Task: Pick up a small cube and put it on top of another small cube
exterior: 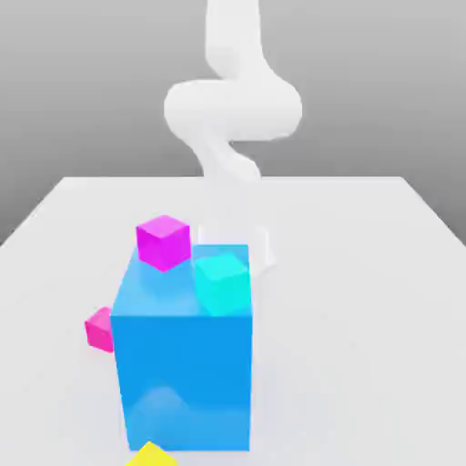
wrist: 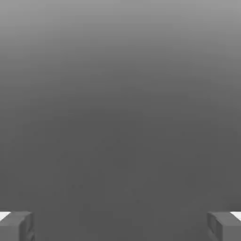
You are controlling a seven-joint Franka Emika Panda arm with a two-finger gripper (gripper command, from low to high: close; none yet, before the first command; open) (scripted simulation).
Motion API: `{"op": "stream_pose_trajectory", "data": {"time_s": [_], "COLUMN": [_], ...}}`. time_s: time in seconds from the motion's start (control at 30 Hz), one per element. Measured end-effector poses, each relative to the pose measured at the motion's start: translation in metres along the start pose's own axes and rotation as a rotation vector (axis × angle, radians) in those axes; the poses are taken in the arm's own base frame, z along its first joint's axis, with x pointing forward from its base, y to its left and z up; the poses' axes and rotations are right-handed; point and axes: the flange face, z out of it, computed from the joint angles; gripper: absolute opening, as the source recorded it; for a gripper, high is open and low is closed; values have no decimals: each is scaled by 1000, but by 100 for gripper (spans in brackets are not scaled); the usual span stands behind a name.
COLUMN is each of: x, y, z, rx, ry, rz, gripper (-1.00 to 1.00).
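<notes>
no readable text, labels, brands, numbers or signs on any surface in either view.

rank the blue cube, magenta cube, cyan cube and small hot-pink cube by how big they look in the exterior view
1. blue cube, by far the largest
2. magenta cube and cyan cube: look alike, unranked
3. small hot-pink cube, partly hidden behind the blue cube

Small hot-pink cube [exterior: 99, 329] on table, behind and left of big blue cube.
</notes>
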Motion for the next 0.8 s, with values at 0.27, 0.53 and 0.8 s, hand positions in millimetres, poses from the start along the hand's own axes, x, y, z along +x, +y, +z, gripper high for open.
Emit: {"op": "stream_pose_trajectory", "data": {"time_s": [0.27,0.53,0.8], "x": [21,6,-52], "y": [105,246,386], "z": [142,234,275], "rx": [-248,-484,-717], "ry": [0,54,158], "rz": [511,1025,1542], "gripper": [0,0,0]}}
